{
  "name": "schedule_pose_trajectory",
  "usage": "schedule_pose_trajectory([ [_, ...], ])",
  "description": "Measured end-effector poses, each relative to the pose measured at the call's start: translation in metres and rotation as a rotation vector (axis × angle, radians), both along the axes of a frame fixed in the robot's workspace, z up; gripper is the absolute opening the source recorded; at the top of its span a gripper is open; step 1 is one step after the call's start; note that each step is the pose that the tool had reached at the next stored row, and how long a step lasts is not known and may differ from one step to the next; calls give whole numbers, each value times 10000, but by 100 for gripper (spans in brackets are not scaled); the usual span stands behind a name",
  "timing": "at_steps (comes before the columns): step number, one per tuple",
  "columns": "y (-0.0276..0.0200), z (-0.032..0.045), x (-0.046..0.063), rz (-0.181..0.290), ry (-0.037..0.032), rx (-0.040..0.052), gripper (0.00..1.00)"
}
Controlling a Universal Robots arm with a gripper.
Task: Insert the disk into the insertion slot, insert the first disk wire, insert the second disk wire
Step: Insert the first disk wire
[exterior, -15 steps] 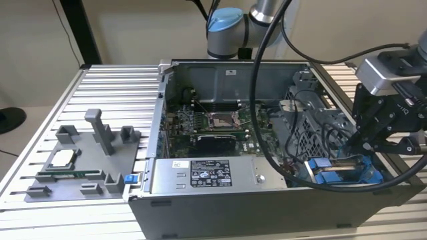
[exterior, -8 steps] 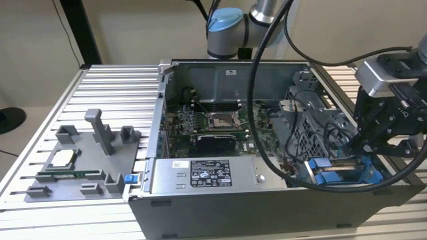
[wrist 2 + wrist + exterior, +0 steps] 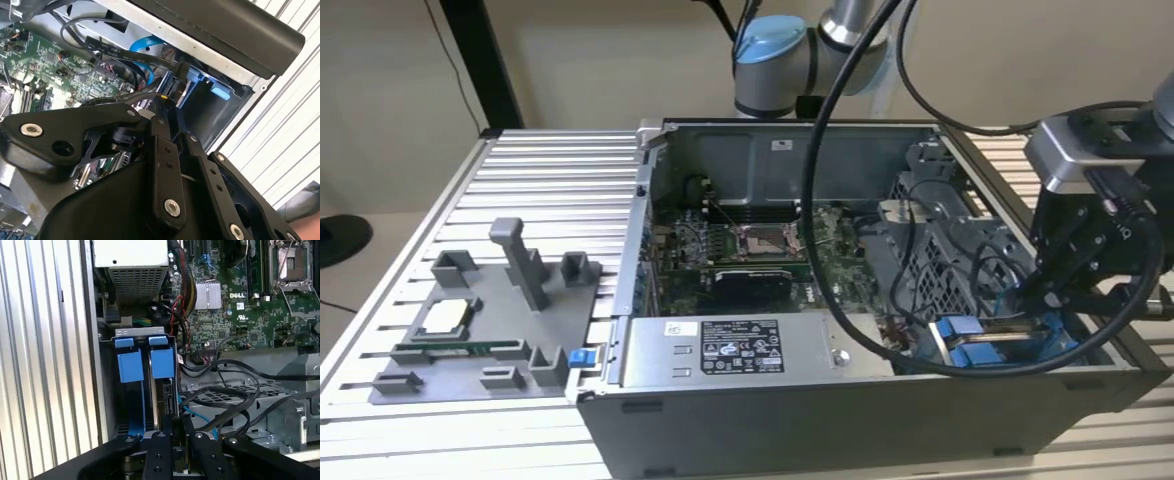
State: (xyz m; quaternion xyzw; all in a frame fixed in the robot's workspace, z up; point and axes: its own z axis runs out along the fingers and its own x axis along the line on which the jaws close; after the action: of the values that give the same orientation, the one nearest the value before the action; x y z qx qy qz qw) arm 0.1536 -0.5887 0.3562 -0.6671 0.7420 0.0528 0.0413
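Ribbed metal table (image 3: pixel 45 365); disk (image 3: pixel 162 365) stands just beside claw (image 3: pixel 176 429).

Exterior view: set high and off the arm at mid range, it looks down at a slant over the ribbed table (image 3: pixel 547 180) and into the open computer case (image 3: pixel 854 400). The arm's base (image 3: pixel 767 60) stands at the table's far edge.
First wrist view: it rides close above the hand (image 3: pixel 177 440), facing almost straight down into the case over the blue tabs (image 3: pixel 132 365) and the motherboard (image 3: pixel 240 305).
Second wrist view: very near, just behind the hand's black links, it looks slantwise along them toward the case's wall.
Shared: all three views take in the blue tabs, the motherboard and strips of the table.
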Motion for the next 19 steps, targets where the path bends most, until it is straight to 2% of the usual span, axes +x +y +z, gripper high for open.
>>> schedule_pose_trajectory([
  [2,-3,-9,25,-5,102,0,0],
  [6,-4,-22,108,-5,472,1,0],
  [7,-4,-23,115,-4,532,0,0],
  [10,-4,-23,114,-9,542,0,0],
  [12,-4,-23,115,-55,622,-4,0],
  [14,-4,-23,115,-56,624,-4,0],
  [19,-4,-30,135,-57,687,-3,0],
])
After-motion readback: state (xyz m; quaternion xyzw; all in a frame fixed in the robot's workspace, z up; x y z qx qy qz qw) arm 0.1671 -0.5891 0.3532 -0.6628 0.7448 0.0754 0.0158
